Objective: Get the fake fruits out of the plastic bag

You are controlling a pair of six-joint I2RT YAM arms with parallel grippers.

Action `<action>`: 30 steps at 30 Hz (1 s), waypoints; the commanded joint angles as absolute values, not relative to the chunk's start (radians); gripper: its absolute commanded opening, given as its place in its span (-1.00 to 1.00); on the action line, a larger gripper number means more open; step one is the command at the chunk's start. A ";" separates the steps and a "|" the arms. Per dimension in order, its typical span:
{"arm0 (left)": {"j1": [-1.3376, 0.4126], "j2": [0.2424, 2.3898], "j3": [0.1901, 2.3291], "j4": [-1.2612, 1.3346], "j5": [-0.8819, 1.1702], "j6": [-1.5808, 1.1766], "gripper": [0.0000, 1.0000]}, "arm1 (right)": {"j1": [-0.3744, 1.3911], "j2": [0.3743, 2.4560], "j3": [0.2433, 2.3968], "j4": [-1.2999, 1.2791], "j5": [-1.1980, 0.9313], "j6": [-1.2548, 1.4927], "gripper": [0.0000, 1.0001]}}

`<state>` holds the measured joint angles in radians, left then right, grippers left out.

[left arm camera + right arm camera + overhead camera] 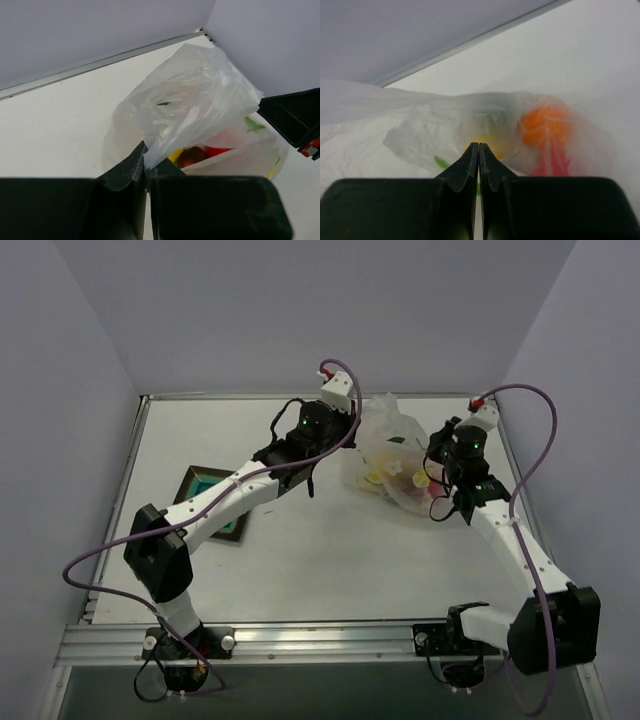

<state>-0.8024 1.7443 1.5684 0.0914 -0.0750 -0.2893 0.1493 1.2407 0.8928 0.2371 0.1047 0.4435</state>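
Note:
The clear plastic bag [388, 452] lies crumpled at the back right of the table, with the fake fruits inside. In the left wrist view the plastic bag [200, 95] shows a red fruit [218, 150], a dark red-brown one [192, 157] and a yellow one [175, 155] through the film. My left gripper [146, 164] is shut on a fold of the bag's film at its left side. My right gripper [479, 146] is shut, tips against the plastic bag [420, 125]; no film shows between them. An orange fruit [545, 126] and a yellow one [487, 139] glow through.
A dark square tray with a teal centre [203, 485] sits at the left, partly under my left arm. The back wall and right wall stand close behind the bag. My right arm's black link [295, 120] reaches in from the bag's right.

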 commanded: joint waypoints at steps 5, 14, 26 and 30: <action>-0.810 1.661 1.434 0.222 -0.051 -0.434 -0.95 | 0.130 0.962 0.596 0.268 0.305 0.590 -1.00; -0.813 1.704 1.223 0.334 -0.097 -0.592 -0.95 | 0.097 0.881 0.414 0.297 0.154 0.629 -1.00; -0.805 1.600 1.075 0.489 -0.100 -0.603 -0.95 | 0.475 1.005 0.710 0.213 -0.034 0.342 0.28; -0.799 1.562 1.034 0.517 -0.089 -0.615 -0.95 | 0.573 1.150 0.761 0.228 -0.003 0.308 0.41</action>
<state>-0.8101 1.6337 1.0336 0.4313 -0.0975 -0.5903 0.5320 1.0554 0.7166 0.2432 -0.0059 0.3775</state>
